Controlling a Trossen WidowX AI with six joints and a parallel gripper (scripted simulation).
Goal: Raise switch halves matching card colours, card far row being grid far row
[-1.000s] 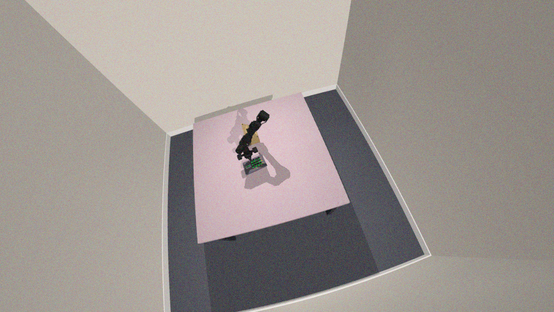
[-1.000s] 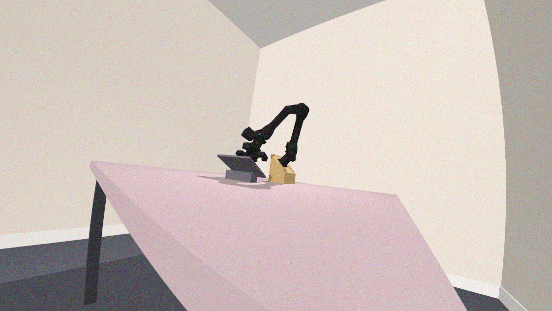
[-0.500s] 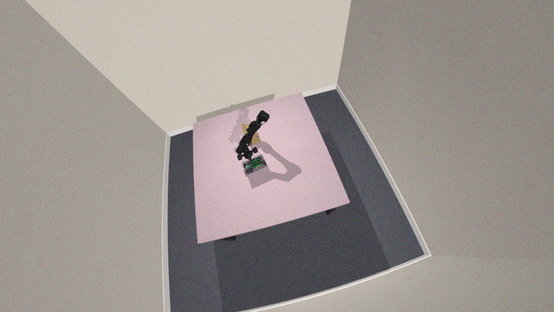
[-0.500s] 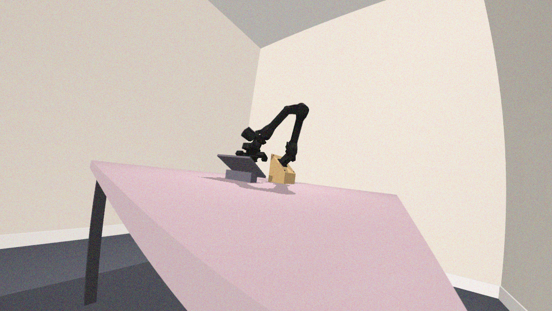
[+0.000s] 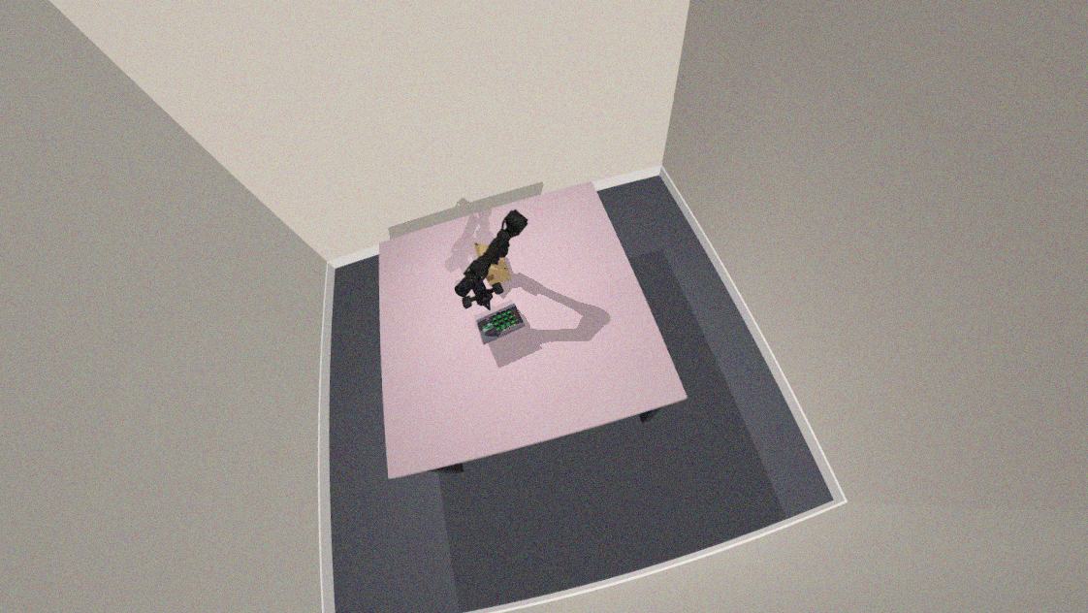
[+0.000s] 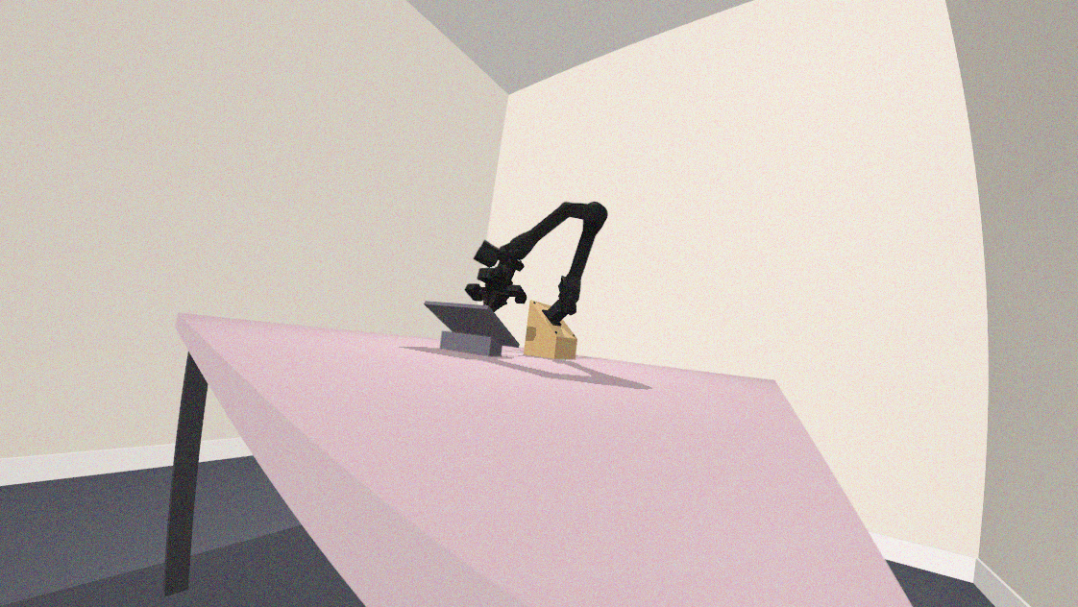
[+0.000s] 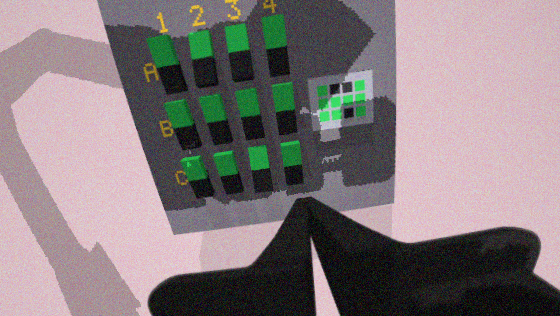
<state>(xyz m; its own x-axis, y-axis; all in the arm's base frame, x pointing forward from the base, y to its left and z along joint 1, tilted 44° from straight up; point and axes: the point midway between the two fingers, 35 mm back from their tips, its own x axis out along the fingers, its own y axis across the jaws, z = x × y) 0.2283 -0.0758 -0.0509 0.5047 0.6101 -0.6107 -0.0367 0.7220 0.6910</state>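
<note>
The grey panel (image 5: pixel 502 334) (image 6: pixel 467 318) (image 7: pixel 200 220) stands tilted on a base block. In the wrist view, switches A2 (image 7: pixel 201 45), A3 (image 7: pixel 237 39) and C3 (image 7: pixel 259 158) look brighter green with shorter green halves; their dark nearer halves appear raised. The other switches appear raised at their green halves. The card (image 7: pixel 314 90) shows dark at A2, A3 and C3, and green elsewhere. My gripper (image 5: pixel 488 306) (image 6: pixel 491 306) (image 7: pixel 304 205) is shut and empty, by the panel's near edge, just nearer than C4 (image 7: pixel 291 154). Its exact height above the panel is unclear.
The pink table (image 5: pixel 441 403) (image 6: pixel 527 467) carries the panel and the tan base mount (image 5: pixel 499 272) (image 6: pixel 539 343) of the black arm. The arm's shadow falls across the panel and table. The panel's outer end overhangs its base block (image 6: pixel 467 344).
</note>
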